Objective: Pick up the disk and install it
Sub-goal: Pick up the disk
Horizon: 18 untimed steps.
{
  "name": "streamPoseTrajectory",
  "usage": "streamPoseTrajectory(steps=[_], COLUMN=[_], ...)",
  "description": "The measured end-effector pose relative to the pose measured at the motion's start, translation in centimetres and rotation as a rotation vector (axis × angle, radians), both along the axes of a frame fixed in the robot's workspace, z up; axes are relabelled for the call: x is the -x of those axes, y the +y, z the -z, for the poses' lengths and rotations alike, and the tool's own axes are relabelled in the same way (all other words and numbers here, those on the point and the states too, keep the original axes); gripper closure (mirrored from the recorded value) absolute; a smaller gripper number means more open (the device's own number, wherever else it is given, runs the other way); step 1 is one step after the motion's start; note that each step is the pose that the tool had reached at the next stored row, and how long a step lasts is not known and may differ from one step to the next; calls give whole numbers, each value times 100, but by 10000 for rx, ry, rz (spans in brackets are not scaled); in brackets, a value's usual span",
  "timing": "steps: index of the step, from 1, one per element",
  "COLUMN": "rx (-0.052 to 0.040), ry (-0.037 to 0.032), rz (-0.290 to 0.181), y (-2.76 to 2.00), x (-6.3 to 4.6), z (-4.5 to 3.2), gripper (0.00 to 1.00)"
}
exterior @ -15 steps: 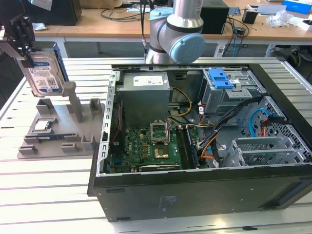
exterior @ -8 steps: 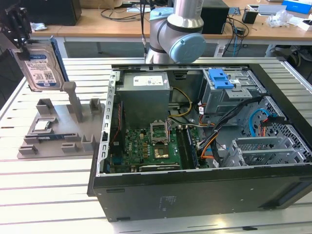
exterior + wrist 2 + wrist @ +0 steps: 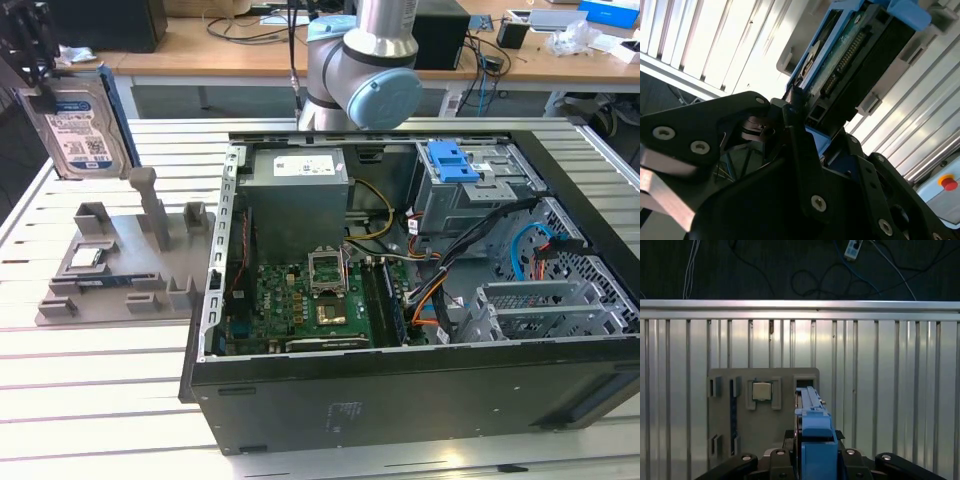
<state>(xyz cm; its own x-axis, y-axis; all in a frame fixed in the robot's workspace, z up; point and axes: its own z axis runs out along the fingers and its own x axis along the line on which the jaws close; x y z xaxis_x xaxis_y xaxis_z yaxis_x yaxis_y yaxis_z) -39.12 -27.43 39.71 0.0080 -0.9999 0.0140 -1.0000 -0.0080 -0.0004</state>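
Observation:
The disk [image 3: 80,130], a silver drive with a white-and-blue label in a blue carrier frame, hangs upright at the exterior view's far left. It is just above the back of the grey holder plate [image 3: 120,270]. My gripper [image 3: 38,88] is shut on its upper edge. In the first wrist view the disk [image 3: 814,432] shows edge-on between the black fingers [image 3: 867,462], over a slot in the holder plate [image 3: 730,440]. The second wrist view shows the disk's circuit-board side [image 3: 840,62], with my gripper [image 3: 795,107] clamped on its end.
An open computer case [image 3: 400,400] lies to the exterior view's right of the holder. Inside are a grey power supply [image 3: 295,195], a motherboard [image 3: 310,305], cables and a metal cage with a blue latch [image 3: 450,160]. A chip [image 3: 85,257] rests on the holder. The arm's base [image 3: 360,70] stands behind the case.

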Motion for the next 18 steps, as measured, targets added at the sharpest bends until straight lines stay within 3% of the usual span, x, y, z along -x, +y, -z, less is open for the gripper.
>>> streamPoseTrajectory(steps=[7, 11, 18], rx=[0, 0, 0], ry=[-2, 0, -1], rz=[0, -1, 0], y=[0, 0, 0], x=[0, 0, 0], z=[-175, -316, -434], gripper=[64, 64, 64])
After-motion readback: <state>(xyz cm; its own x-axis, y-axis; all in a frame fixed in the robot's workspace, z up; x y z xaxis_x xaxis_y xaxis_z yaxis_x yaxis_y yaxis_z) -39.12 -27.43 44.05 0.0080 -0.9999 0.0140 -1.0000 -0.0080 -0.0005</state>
